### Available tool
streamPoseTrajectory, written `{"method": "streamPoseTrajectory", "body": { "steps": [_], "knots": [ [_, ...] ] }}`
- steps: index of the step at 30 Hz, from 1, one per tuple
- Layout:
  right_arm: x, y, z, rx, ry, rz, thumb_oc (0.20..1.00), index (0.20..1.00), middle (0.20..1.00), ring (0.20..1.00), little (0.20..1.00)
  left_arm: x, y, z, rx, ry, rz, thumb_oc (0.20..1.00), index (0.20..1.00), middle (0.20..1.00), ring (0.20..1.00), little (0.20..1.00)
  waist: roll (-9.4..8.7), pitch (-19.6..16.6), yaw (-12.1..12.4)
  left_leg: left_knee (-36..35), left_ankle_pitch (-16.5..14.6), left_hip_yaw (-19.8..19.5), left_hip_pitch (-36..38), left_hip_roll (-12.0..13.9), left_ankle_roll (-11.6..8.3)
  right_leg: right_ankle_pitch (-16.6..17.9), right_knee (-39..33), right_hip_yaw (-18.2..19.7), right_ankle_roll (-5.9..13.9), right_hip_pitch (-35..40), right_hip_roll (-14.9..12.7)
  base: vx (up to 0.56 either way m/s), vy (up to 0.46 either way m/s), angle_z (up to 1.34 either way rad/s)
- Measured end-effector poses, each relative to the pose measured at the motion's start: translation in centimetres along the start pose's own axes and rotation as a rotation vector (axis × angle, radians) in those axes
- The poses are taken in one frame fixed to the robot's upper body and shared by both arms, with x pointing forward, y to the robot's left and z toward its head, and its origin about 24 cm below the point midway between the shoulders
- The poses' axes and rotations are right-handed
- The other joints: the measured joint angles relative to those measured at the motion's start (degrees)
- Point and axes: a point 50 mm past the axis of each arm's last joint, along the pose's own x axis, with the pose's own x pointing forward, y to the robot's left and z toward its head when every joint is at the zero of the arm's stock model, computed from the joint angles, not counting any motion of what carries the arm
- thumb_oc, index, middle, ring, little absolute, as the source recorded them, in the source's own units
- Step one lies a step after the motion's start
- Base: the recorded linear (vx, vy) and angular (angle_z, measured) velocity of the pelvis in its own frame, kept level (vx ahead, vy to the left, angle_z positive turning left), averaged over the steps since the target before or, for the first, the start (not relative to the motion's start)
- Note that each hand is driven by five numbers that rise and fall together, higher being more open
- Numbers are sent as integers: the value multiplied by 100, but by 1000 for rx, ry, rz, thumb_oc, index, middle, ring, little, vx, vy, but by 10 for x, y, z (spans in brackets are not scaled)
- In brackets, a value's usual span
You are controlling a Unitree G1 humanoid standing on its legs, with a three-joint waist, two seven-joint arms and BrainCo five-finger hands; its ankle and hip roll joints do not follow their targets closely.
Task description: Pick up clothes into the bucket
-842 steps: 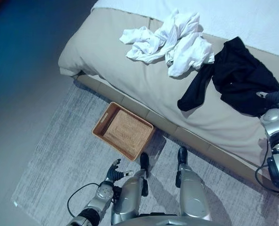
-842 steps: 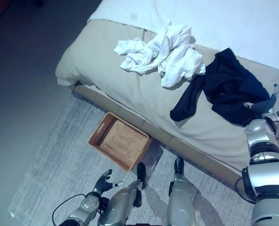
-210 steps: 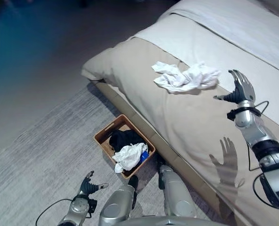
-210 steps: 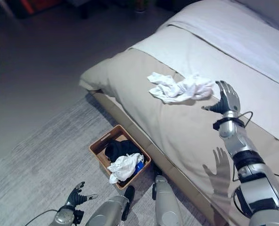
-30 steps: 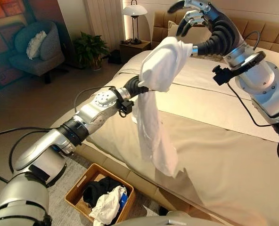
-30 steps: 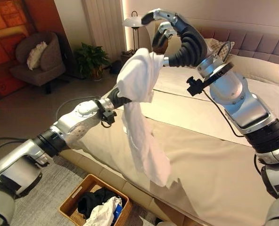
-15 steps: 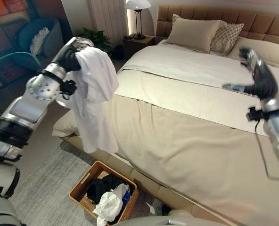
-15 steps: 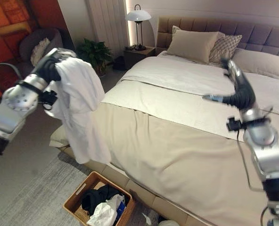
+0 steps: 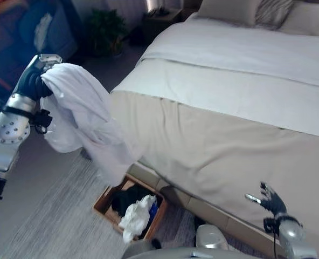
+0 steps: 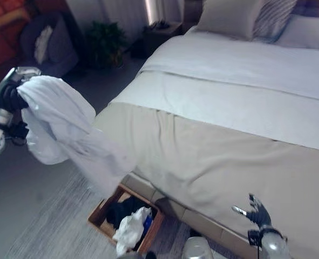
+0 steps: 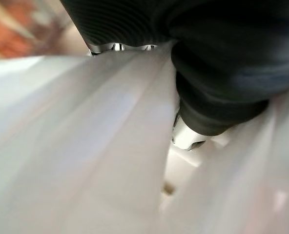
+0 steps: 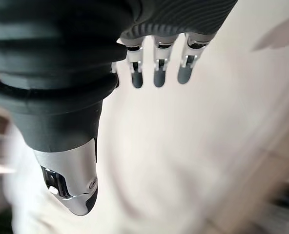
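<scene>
My left hand (image 9: 31, 81) is raised at the left, shut on a white garment (image 9: 87, 121) that drapes over it and trails down towards the floor; the cloth (image 11: 86, 146) lies right against the hand in the left wrist view. A woven brown basket (image 9: 101, 200) stands on the rug beside the bed, below the garment's lower end. It holds a black garment (image 9: 128, 197) and a white one (image 9: 137, 216). My right hand (image 9: 271, 200) hangs low at the right by the bed's side, open, its fingers (image 12: 156, 68) straight and holding nothing.
A large bed (image 9: 229, 124) with a beige cover and white sheet fills the right and middle. Pillows (image 10: 232, 19) lie at its head. An armchair (image 10: 41, 46) and a potted plant (image 10: 103, 40) stand at the back left. A grey rug (image 9: 51, 216) covers the floor under the basket.
The view has tipped downward. My right hand dropped from above the bed to low beside it. My left hand still holds the white garment up at the left.
</scene>
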Motion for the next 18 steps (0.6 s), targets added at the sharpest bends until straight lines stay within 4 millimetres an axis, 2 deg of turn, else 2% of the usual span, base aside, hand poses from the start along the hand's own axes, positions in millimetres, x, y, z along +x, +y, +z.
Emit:
{"method": "streamPoseTrajectory", "body": {
  "steps": [1, 2, 3, 6, 7, 8, 9, 11, 12, 13, 14, 16, 18],
  "knots": [
    [2, 2, 0, -4, 9, -2, 1000, 1000, 1000, 1000, 1000, -5, -2, -5, 1, 24, -5, 200, 200, 200, 200, 200, 56, 9, 60, -46, -10, -233, -48, -46, -8, 1, 76, 76, 1, -140, 1, -98, 106, -28],
    [1, 1, -6, -4, 29, -4, 1000, 1000, 1000, 1000, 1000, -7, -2, -7, -1, 33, -4, 200, 200, 200, 200, 200, -3, 41, 54, -75, -84, -325, -75, -54, -2, 8, 95, 107, 13, -218, -1, -125, 163, -23],
    [5, 3, -7, 7, 44, -14, 1000, 1000, 1000, 1000, 1000, -13, -1, -9, -22, 38, 28, 200, 200, 200, 200, 200, 5, 89, 30, -219, -182, -460, -81, -89, 133, 95, 125, 194, 46, -359, 6, -138, 155, -18],
    [8, 2, -12, 1, 87, -35, 1000, 1000, 1000, 1000, 1000, -9, -5, -6, -40, 17, 52, 200, 200, 200, 200, 200, 14, 265, 17, -351, -457, -381, -294, -101, 367, 296, 314, 244, 174, -796, -33, -189, 204, -6],
    [10, 5, -10, -3, 87, -26, 1000, 1000, 1000, 1000, 1000, -6, -6, -4, -42, 8, 58, 200, 200, 200, 200, 200, -95, 443, 42, -382, -467, -254, -438, -165, 360, 299, 427, 272, 220, -1017, -105, -180, 282, -17],
    [11, 7, -7, 13, 74, -29, 1000, 1000, 1000, 1000, 1000, -5, -6, -4, -49, 4, 74, 200, 200, 200, 200, 200, -215, 515, 31, -206, -447, -202, -621, -300, 412, 466, 551, 356, 279, -1214, -220, -182, 285, -28],
    [14, 10, -3, 11, 63, -27, 1000, 1000, 1000, 1000, 1000, -7, -10, -10, -61, 30, 88, 200, 200, 200, 200, 200, -306, 660, 49, 55, -540, -10, -818, -381, 533, 346, 665, 531, 347, -1424, -299, -94, 172, -40],
    [16, 11, 1, 16, 51, -32, 1000, 1000, 1000, 1000, 1000, -11, -17, -17, -41, 68, 68, 200, 200, 200, 200, 200, -322, 856, 33, 245, -584, 253, -983, -354, 638, 288, 836, 597, 365, -1540, -261, -198, 239, -53],
    [16, 14, 2, 23, 46, -30, 1000, 1000, 1000, 1000, 1000, -14, -15, -18, -39, 70, 82, 200, 200, 200, 200, 200, -477, 907, -14, 490, -663, 361, -1126, -484, 672, 563, 877, 662, 405, -1621, -252, -198, 213, -90],
    [19, 18, 13, 23, 0, -25, 1000, 1000, 1000, 1000, 1000, -19, -8, -20, -40, 66, 140, 200, 200, 200, 200, 200, -508, 1009, 151, 771, -853, 690, -1307, -381, 704, 598, 843, 924, 497, -1818, -181, -181, 114, -87],
    [21, 19, 20, 24, -27, -28, 1000, 1000, 1000, 1000, 1000, -19, -7, -21, -38, 72, 156, 200, 200, 200, 200, 200, -541, 1045, 164, 993, -919, 758, -1528, -340, 791, 645, 713, 1033, 518, -1910, -155, -200, 91, -99],
    [27, 23, 37, 23, -75, -33, 1000, 1000, 1000, 1000, 1000, -17, -10, -21, -35, 67, 181, 200, 200, 200, 200, 200, -568, 1283, 97, 1344, -978, 971, -1983, -150, 848, 491, 688, 1020, 704, -2183, -117, -213, 35, -48],
    [27, 24, 41, 15, -95, -37, 1000, 1000, 1000, 1000, 1000, -11, -15, -17, -70, 42, 230, 200, 200, 200, 200, 200, -581, 1371, 113, 1540, -994, 963, -2402, -42, 956, 295, 1418, 939, 620, -2669, -132, -116, -3, -13]
  ]
}}
